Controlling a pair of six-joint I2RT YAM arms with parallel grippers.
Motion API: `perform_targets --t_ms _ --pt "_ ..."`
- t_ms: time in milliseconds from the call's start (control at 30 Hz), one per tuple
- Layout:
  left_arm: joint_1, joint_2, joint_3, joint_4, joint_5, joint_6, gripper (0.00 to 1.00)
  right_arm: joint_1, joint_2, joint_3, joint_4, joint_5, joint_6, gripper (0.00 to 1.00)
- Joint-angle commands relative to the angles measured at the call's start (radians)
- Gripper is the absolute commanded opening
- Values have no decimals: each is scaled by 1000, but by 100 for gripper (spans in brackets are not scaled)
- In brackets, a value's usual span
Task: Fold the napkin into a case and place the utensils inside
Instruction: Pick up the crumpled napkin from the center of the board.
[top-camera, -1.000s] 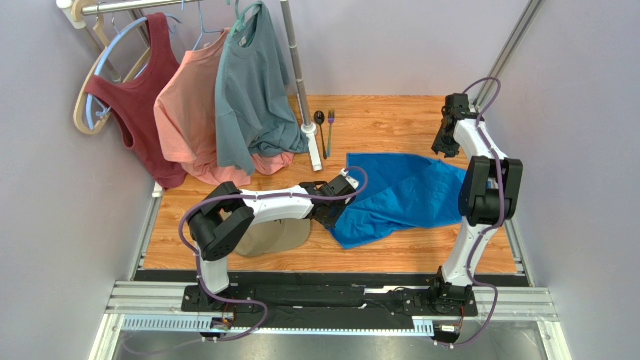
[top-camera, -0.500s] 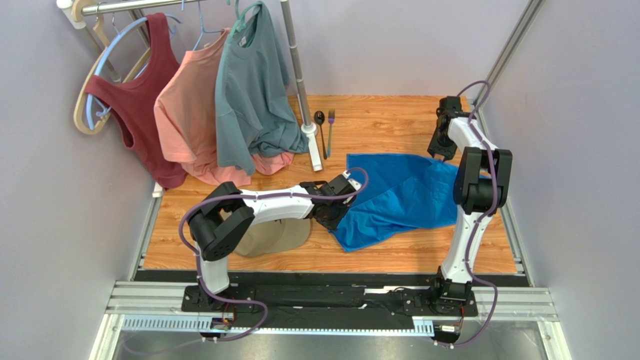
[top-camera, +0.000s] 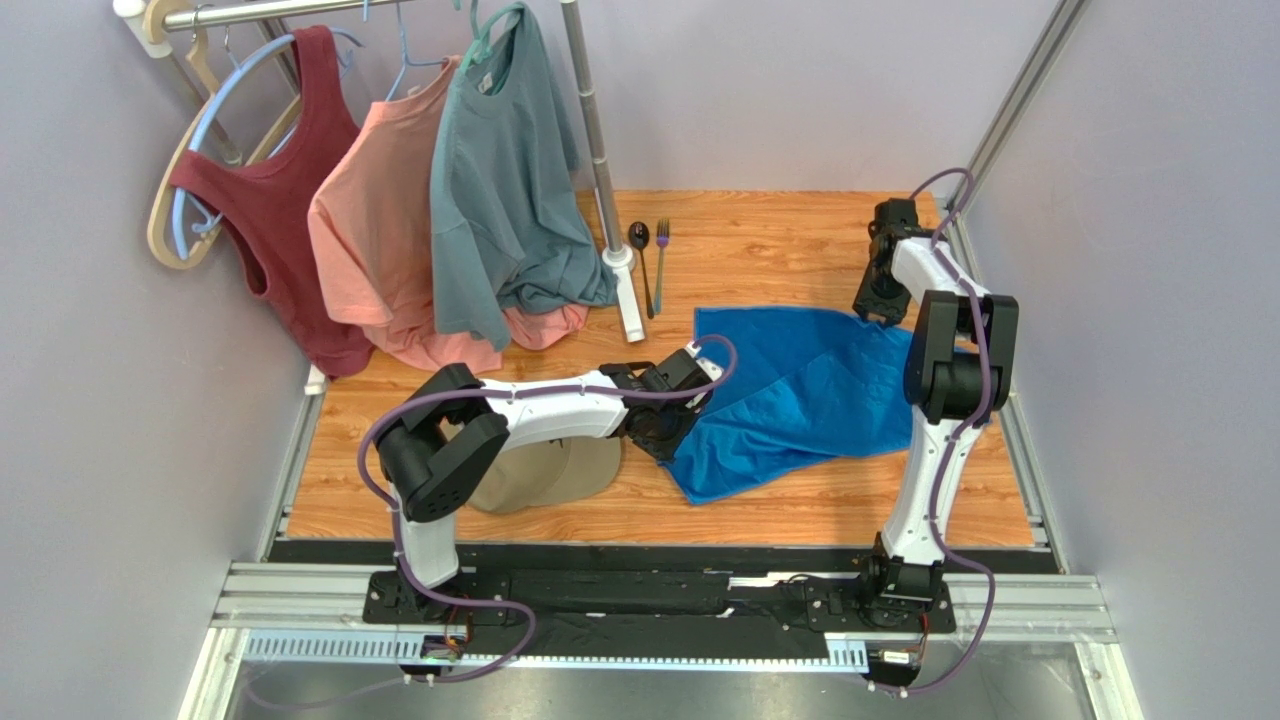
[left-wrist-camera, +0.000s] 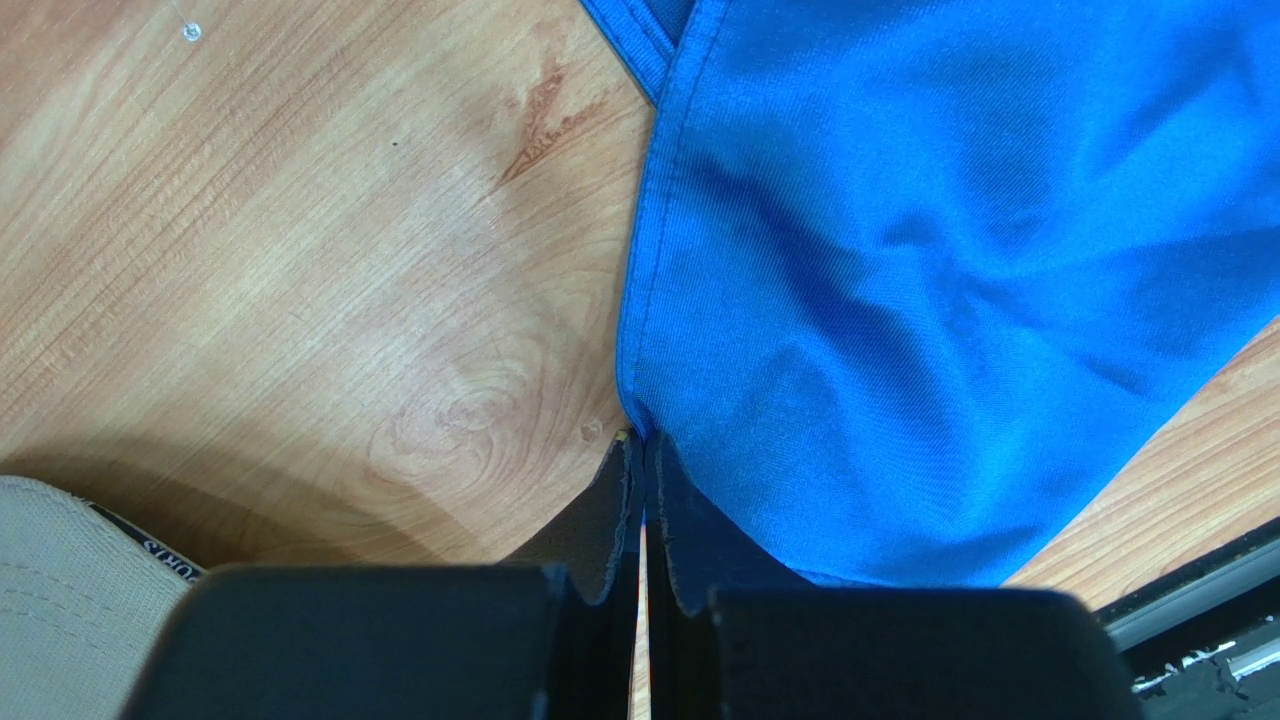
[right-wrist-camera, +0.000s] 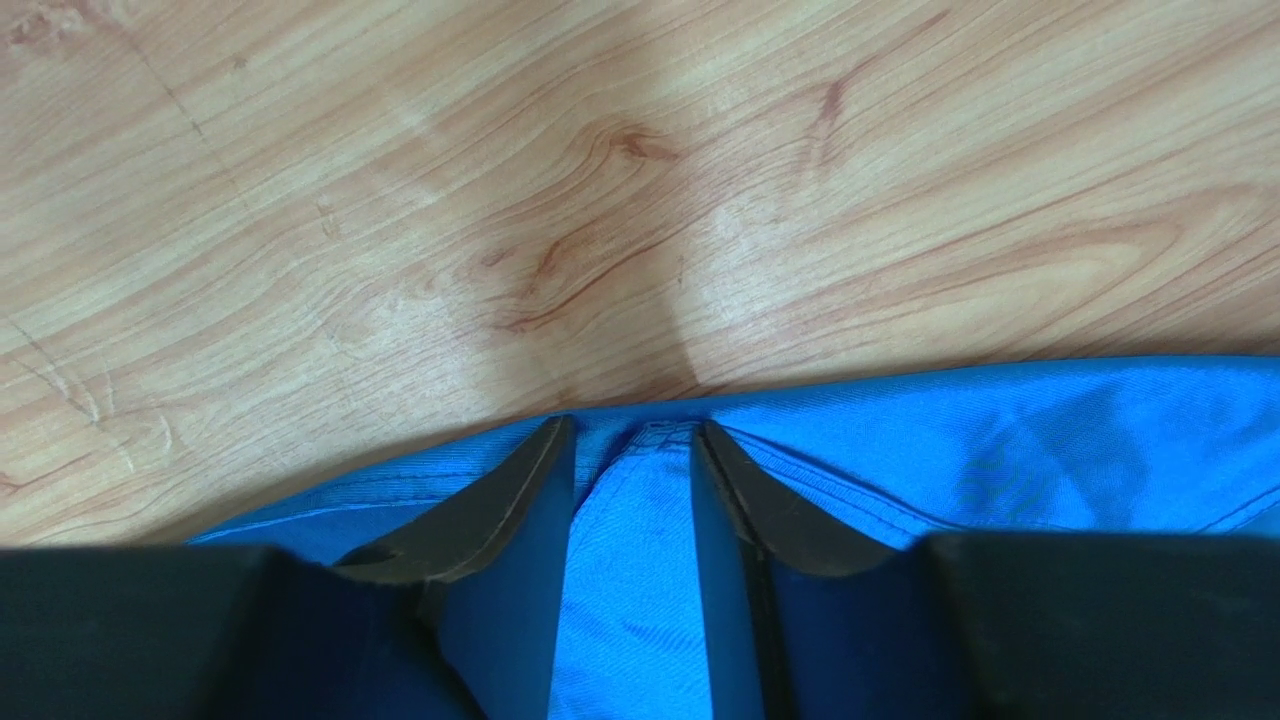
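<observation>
The napkin lies rumpled on the wooden table, already partly folded over. Its long axis runs across the table from the near left to the far right, and one arm sits at each end of that line.

The left end effector is closed tight on the hem at the napkin's near-left edge, with the cloth spreading away to its right. The right end effector is down at the far-right edge. Its jaws stand partly apart astride the hem, with a small ridge of blue cloth between them, and they do not look clamped.

A fold would probably need that right-hand grip closed first, then the far edge carried toward the near edge across the short axis.

The spoon and fork lie side by side beyond the napkin's left end, pointing away from the arms. They are nearer the left arm than the right.
</observation>
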Motion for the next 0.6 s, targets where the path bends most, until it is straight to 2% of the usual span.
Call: perform_targets --t_ms 0,233,267,300,400,567 --pt "-2 -36 24 -6 15 -9 0 -3 3 -4 40 27 -14 35" --pt "-2 -47 29 -11 3 -12 0 -3 -35 -10 46 36 -14 21" --pt "0 -47 30 -11 3 -12 0 -3 -37 -10 49 35 -14 17" --pt "-2 -47 30 -11 3 -12 0 -3 -38 -7 46 33 -11 10" --pt "-2 -51 32 -12 3 -13 0 -3 -42 -9 48 21 -8 0" --pt "-2 -67 36 -27 -14 -12 0 -3 -61 -9 38 21 2 0"
